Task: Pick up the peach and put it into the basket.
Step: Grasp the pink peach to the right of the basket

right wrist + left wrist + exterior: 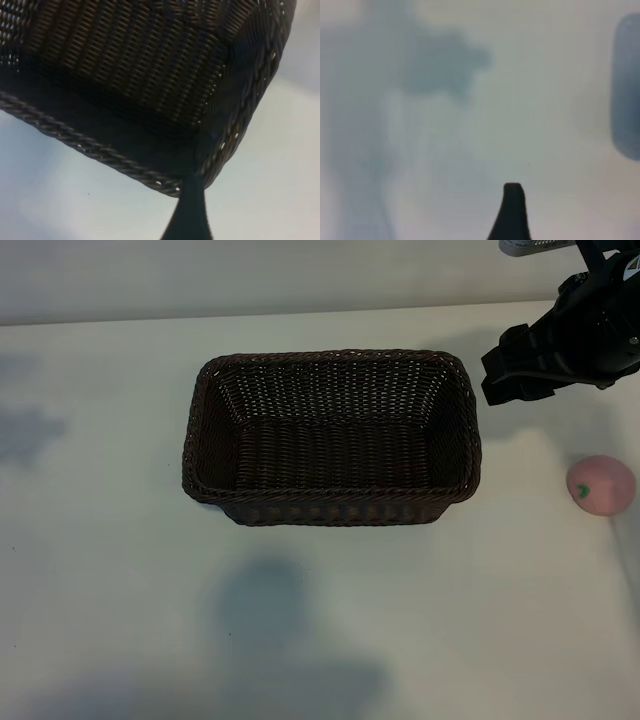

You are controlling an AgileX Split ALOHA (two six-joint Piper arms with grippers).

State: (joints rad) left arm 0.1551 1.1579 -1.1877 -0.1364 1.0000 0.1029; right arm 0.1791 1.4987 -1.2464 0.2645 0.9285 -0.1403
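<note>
The dark-brown woven basket (330, 357) stands empty in the middle of the white table. The pale-pink peach (601, 483) lies on the table to the basket's right, near the view's right edge, apart from the basket. My right gripper (495, 368) hovers by the basket's far right corner, farther back than the peach, open and holding nothing. Its wrist view shows the basket's braided rim (100, 150) and one dark finger (189, 210) at a corner. The left arm is outside the exterior view; its wrist view shows one lone finger (513, 205) over bare table.
Soft grey shadows lie on the white table (110, 570) in front of the basket and at the far left. The table's back edge (250, 316) runs behind the basket. A dark blurred shape (627, 90) sits at the edge of the left wrist view.
</note>
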